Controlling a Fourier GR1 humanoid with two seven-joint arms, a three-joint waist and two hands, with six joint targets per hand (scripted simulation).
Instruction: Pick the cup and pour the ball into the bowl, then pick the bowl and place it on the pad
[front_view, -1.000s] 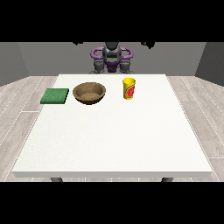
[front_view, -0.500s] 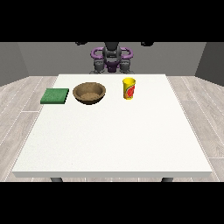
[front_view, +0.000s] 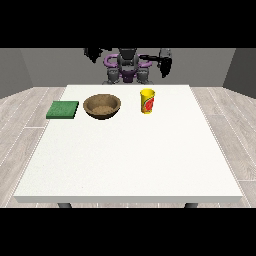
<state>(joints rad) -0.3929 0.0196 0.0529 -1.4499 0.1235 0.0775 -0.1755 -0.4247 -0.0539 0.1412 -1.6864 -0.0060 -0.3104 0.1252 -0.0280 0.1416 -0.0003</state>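
**Op A:** Logging the front view. I see the white table (front_view: 150, 160) with 3 items in a row along its far part: green pad (front_view: 63, 109) toward the view's left, brown bowl (front_view: 102, 106) just right of it, yellow cup (front_view: 147, 101) further right. All 3 are apart from each other; none touching.

**Op B:** Cup status?

**Op A:** Upright on the table, with a red mark on the side facing me. I cannot see into it, so I cannot confirm the ball. The bowl sits upright too, interior brownish, and I see nothing distinct inside.

**Op B:** Hands?

**Op A:** Both are raised at the robot's torso (front_view: 127, 67), behind the table's far edge and well apart from every item. The hand at the view's right (front_view: 165, 64) hangs with its dark fingers pointing down; they look roughly straight and it has hold of nothing. The hand at the view's left (front_view: 93, 53) is up near the top of the scene, a small dark shape. I cannot tell how its fingers lie; I see nothing in it.

**Op B:** Pad?

**Op A:** Flat, near the table's left edge, with nothing on it. The bowl is beside it, not on it.
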